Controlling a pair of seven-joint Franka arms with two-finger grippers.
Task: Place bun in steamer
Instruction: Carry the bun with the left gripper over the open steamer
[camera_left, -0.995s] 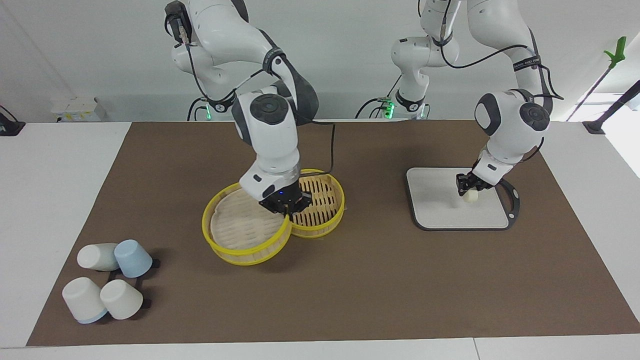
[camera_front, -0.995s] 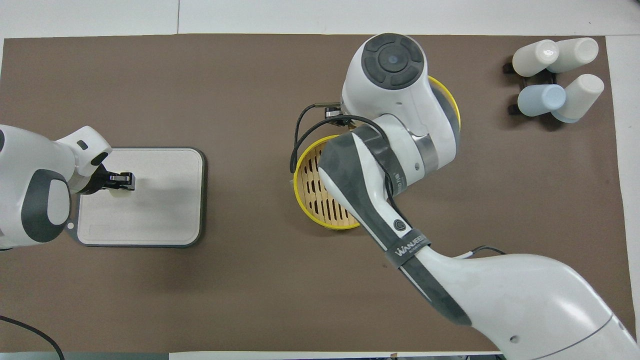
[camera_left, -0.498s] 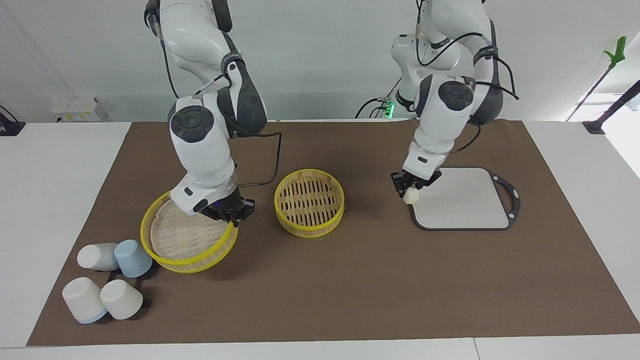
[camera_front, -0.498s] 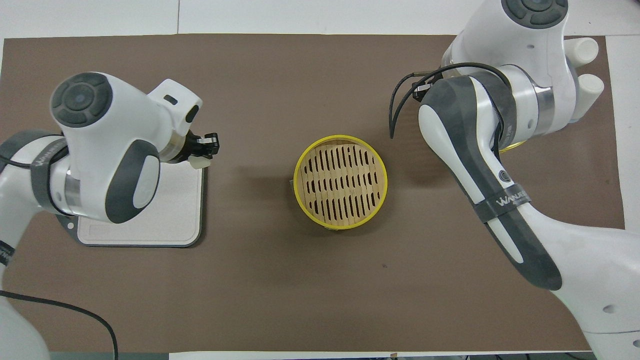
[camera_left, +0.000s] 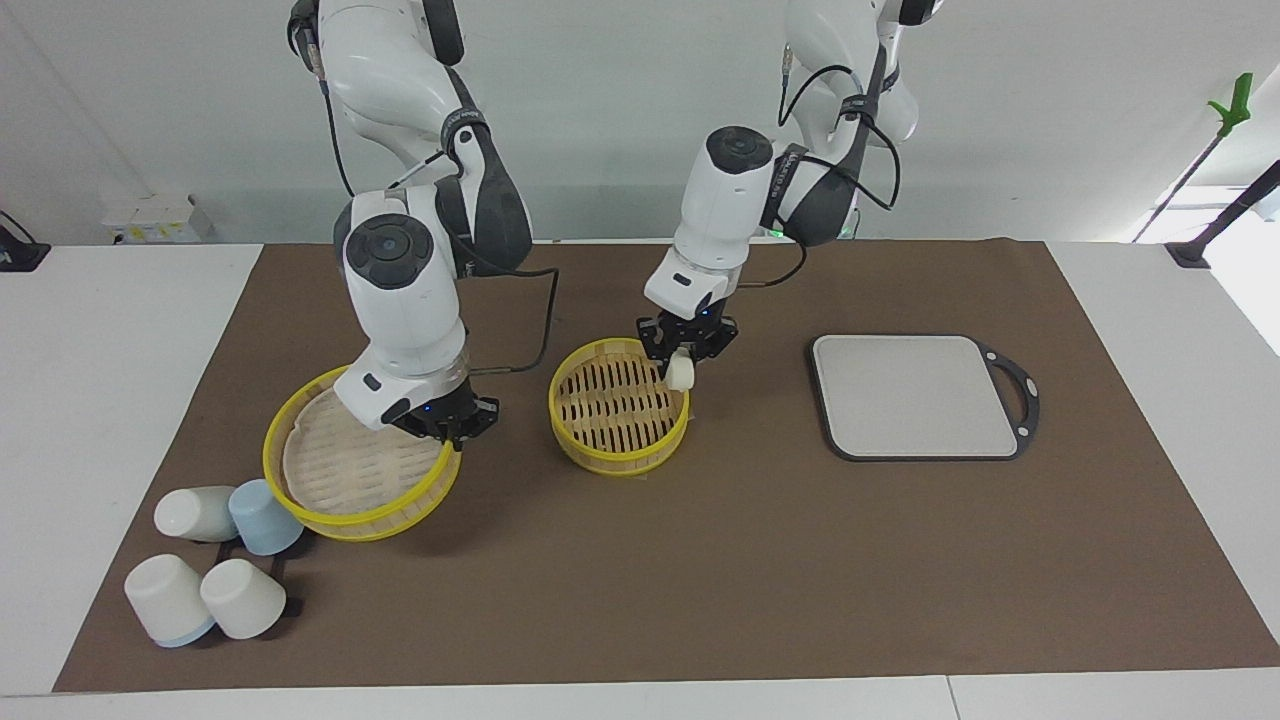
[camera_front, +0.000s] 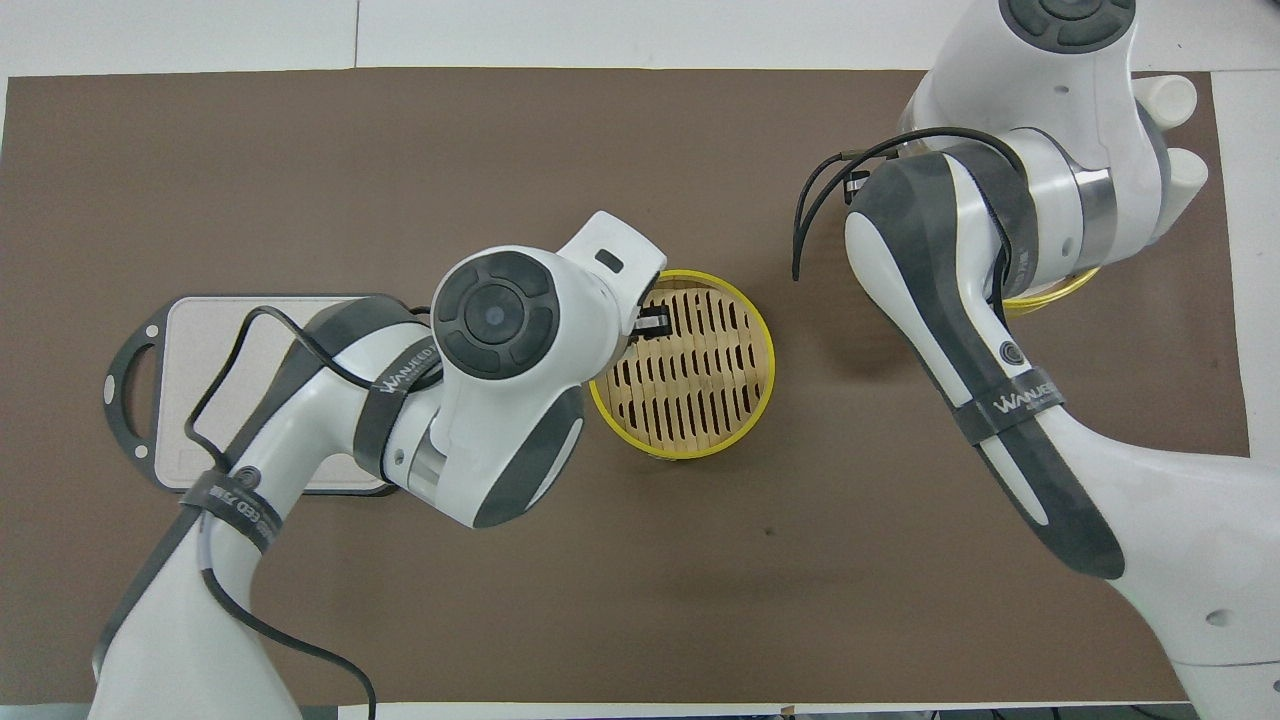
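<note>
The steamer (camera_left: 618, 405) (camera_front: 700, 380), a round yellow-rimmed basket with a slatted base, stands open in the middle of the brown mat. My left gripper (camera_left: 681, 358) (camera_front: 652, 324) hangs over the part of its rim toward the left arm's end, shut on the small cream-white bun (camera_left: 681, 375), which is just above the rim. In the overhead view the bun is hidden under the wrist. My right gripper (camera_left: 452, 432) is shut on the rim of the steamer's lid (camera_left: 350, 470) (camera_front: 1050, 295), holding it tilted beside the steamer, toward the right arm's end.
A grey board with a black handle (camera_left: 915, 395) (camera_front: 195, 340) lies bare toward the left arm's end. Several white and pale blue cups (camera_left: 215, 560) (camera_front: 1170, 100) lie close to the lid, at the mat's corner farthest from the robots.
My left gripper carried the bun from the board's edge to above the steamer's rim. My right gripper shifted the lid a little farther toward the cups.
</note>
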